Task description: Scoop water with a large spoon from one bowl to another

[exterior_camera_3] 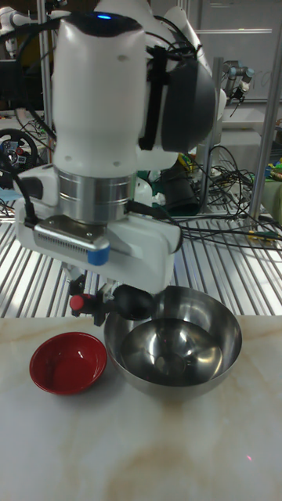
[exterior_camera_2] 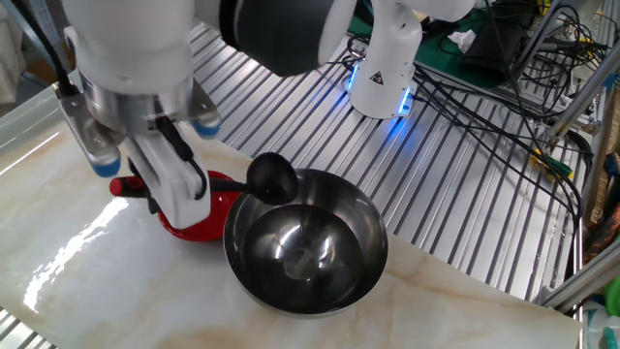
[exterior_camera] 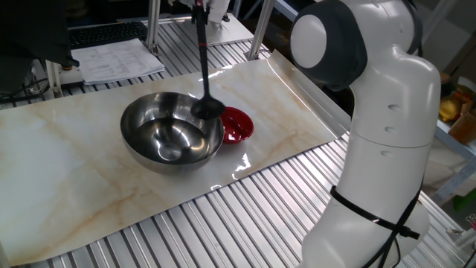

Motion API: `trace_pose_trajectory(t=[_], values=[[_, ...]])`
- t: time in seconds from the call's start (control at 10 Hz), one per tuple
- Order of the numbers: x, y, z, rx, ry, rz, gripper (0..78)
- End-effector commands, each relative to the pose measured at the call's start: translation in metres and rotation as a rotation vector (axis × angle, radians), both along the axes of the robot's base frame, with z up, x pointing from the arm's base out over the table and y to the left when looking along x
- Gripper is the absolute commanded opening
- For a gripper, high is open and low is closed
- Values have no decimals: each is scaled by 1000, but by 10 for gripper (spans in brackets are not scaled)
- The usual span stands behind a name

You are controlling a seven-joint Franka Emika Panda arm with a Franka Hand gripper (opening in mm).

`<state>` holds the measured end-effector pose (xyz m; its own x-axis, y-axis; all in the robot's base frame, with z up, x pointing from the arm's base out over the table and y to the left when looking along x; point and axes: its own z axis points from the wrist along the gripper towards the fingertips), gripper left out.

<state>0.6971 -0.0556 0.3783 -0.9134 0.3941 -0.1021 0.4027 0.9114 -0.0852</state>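
Note:
The large steel bowl (exterior_camera: 172,138) sits on the marble sheet, with the small red bowl (exterior_camera: 239,125) touching its right side. Faint glints at the steel bowl's bottom (exterior_camera_2: 308,254) hint at water, which is hardly visible. My gripper (exterior_camera_2: 153,191) is shut on the end of the black large spoon's handle, by its red mark (exterior_camera_2: 120,187). The spoon's scoop (exterior_camera_2: 272,177) hangs just above the steel bowl's rim on the side nearest the red bowl (exterior_camera_2: 199,219). The tall fixed view shows the scoop (exterior_camera_3: 133,301) level with the rim of the steel bowl (exterior_camera_3: 174,348), and the gripper (exterior_camera_3: 95,301) beside it.
My own white base (exterior_camera: 379,149) stands at the table's right edge. Papers (exterior_camera: 119,59) and aluminium posts (exterior_camera: 152,22) lie at the back. My base with its blue light (exterior_camera_2: 383,68) and cables (exterior_camera_2: 504,78) sit on the slatted table.

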Motion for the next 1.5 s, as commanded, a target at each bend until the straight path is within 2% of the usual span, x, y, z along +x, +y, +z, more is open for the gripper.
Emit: trace_pose_trajectory(t=[0.1,0.3,0.5,0.6,0.7,0.8,1.4,1.5], values=[[-1,21,-9,-13,-34,-81,11],[-2,23,-13,-12,-42,-85,11],[-7,31,-30,-23,-72,-96,11],[-8,32,-32,-26,-76,-97,11],[-9,34,-38,-44,-85,-98,11],[-10,35,-41,-43,-90,-101,11],[-10,40,-55,11,-132,-104,11],[-10,41,-59,40,-155,-94,11]])
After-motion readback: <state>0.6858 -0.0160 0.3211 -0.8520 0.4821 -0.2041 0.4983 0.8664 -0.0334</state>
